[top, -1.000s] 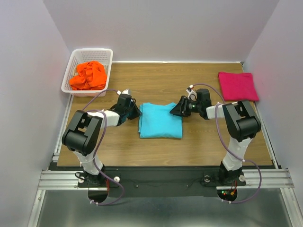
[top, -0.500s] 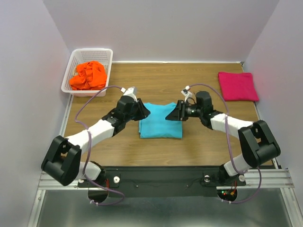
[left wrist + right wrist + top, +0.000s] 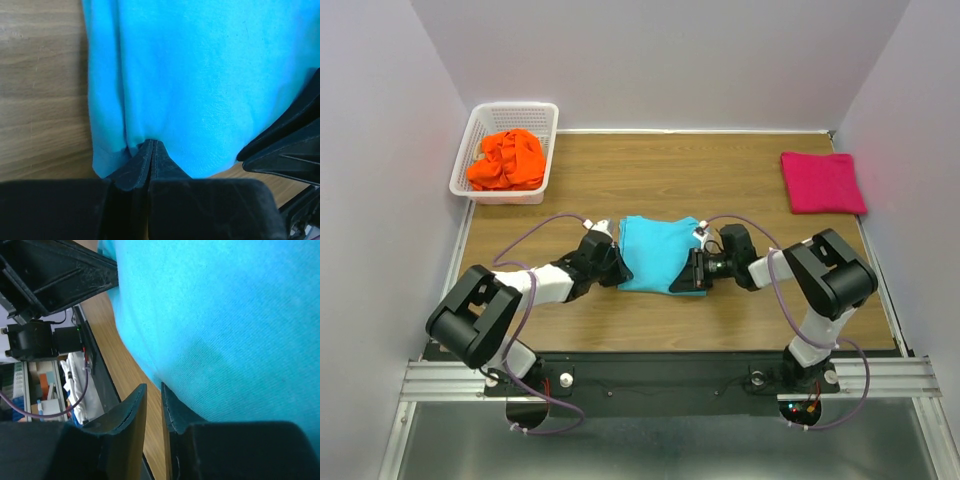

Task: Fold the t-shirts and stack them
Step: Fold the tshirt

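Observation:
The turquoise t-shirt [image 3: 658, 252] lies folded at the table's middle, slightly skewed. My left gripper [image 3: 612, 268] is low at its near left corner. In the left wrist view the gripper [image 3: 151, 145] is shut, with the cloth [image 3: 200, 75] puckered at the fingertips. My right gripper [image 3: 692, 276] is at the near right corner. In its wrist view the gripper [image 3: 153, 386] shows a narrow gap with bare wood in it, and the shirt's edge [image 3: 225, 330] rests against one finger [image 3: 172, 410]. The pink t-shirt [image 3: 822, 182] lies folded at the far right. The orange t-shirt [image 3: 506, 158] is bunched in the basket.
The white lattice basket [image 3: 542, 112] stands at the far left corner. Grey walls close in the table [image 3: 660, 165] on three sides. The right gripper's body [image 3: 290, 145] shows at the right of the left wrist view, and the left one [image 3: 55, 270] at the top left of the right wrist view.
Both grippers came down from the shirt's far corners to its near corners. The left one opened, then shut on the cloth. The right one's gap narrowed. The shirt now sits skewed.

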You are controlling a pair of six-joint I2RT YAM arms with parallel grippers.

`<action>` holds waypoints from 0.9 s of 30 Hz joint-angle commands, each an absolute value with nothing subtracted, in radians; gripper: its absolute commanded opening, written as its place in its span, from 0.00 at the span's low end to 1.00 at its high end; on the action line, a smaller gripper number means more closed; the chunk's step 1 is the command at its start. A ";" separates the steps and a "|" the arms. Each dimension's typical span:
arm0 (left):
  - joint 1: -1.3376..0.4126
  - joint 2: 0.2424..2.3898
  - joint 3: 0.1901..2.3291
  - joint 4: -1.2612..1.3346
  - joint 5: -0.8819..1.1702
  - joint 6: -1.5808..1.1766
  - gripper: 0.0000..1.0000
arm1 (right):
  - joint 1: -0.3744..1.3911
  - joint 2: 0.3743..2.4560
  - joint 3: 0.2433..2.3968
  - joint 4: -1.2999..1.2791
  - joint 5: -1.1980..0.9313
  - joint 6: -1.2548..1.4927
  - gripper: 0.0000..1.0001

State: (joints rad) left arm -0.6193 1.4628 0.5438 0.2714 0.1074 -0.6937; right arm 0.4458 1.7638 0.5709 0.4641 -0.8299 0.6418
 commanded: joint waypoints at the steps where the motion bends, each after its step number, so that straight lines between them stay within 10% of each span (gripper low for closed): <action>1: -0.581 1.509 0.471 0.255 0.061 -0.707 0.05 | 0.379 1.763 0.517 0.523 -0.813 0.586 0.24; 20: -0.580 1.477 0.537 0.173 -0.033 -0.658 0.05 | 0.341 1.611 0.454 0.457 -0.770 0.534 0.24; 27: -0.620 1.375 0.630 0.033 -0.136 -0.548 0.49 | 0.333 1.363 0.604 0.194 -0.677 0.476 0.38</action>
State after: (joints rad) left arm -0.5999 1.4265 0.5758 0.2016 -0.0109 -0.6468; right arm 0.3405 1.5135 0.4744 0.3092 -0.7723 0.5510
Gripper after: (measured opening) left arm 0.397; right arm 0.332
